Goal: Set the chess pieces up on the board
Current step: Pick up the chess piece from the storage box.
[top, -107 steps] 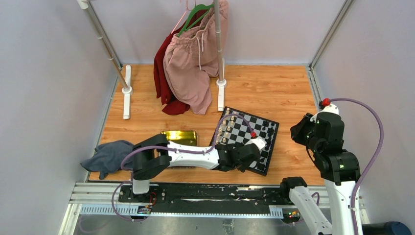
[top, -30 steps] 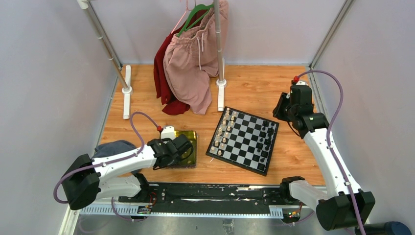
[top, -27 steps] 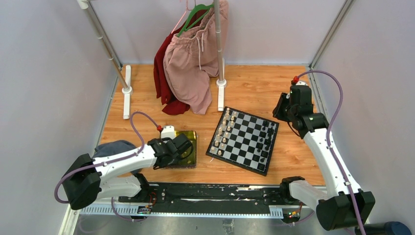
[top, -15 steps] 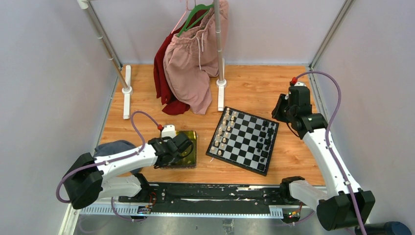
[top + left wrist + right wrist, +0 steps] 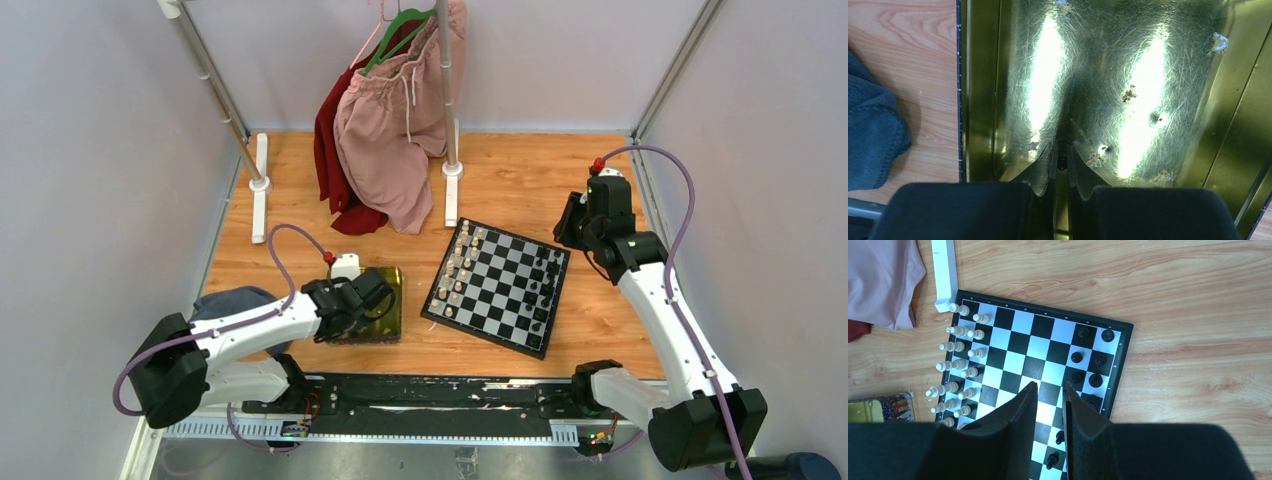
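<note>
Wood table [image 5: 520, 180]: your left gripper [image 5: 1062, 148] pinches a black piece [image 5: 1062, 161] in the tray [image 5: 982, 75]. Right gripper [image 5: 1049, 388] hovers slightly parted over the board [image 5: 1047, 334].

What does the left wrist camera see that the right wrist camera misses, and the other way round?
Only the left wrist view: the shiny inside of the yellow-green tray, a grey-blue cloth, and the left pincer closed on what looks like a small dark piece. Only the right wrist view: the board, cream pieces along one side, black pieces along the other, a pink garment, a white rack foot, and the right pincer, slightly open and empty. Both: the wooden table, and the tray, just a corner in the right view.
</note>
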Robot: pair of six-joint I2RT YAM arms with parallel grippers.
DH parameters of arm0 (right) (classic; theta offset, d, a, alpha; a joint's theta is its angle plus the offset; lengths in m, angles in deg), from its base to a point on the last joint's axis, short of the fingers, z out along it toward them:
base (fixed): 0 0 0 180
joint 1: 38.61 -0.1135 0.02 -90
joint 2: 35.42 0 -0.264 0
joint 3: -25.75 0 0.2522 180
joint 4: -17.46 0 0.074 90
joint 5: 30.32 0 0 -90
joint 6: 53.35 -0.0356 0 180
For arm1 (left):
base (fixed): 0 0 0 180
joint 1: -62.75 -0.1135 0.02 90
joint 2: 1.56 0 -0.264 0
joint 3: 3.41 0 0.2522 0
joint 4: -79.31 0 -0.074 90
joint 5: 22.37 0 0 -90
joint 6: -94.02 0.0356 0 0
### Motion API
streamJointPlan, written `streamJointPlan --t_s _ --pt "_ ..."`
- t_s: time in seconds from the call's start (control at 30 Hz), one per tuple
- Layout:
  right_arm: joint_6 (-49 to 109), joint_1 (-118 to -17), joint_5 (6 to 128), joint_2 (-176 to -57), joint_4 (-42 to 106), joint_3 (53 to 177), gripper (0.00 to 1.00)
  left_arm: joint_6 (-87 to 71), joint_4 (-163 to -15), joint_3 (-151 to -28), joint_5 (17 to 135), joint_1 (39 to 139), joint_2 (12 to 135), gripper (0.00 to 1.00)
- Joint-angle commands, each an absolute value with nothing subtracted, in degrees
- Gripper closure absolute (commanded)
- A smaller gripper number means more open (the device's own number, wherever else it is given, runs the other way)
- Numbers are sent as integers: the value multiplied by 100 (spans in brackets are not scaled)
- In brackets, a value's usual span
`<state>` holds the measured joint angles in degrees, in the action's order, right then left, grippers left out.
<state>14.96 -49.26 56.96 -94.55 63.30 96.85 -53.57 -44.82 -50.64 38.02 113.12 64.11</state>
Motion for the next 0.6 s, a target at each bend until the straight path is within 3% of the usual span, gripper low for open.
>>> streamJointPlan --t_s 0.0,0.37,0.57 --pt "1459 -5025 5599 -9422 6309 9666 71 -4920 -4274 -5558 3592 11274 6348 100" --pt "1547 -5021 5430 -9404 6365 9786 71 -3156 -4063 -6830 3882 11343 6431 100" --pt "1643 -4970 5108 -9404 6417 9907 71 -1993 -4626 -7371 4255 12195 6711 100"
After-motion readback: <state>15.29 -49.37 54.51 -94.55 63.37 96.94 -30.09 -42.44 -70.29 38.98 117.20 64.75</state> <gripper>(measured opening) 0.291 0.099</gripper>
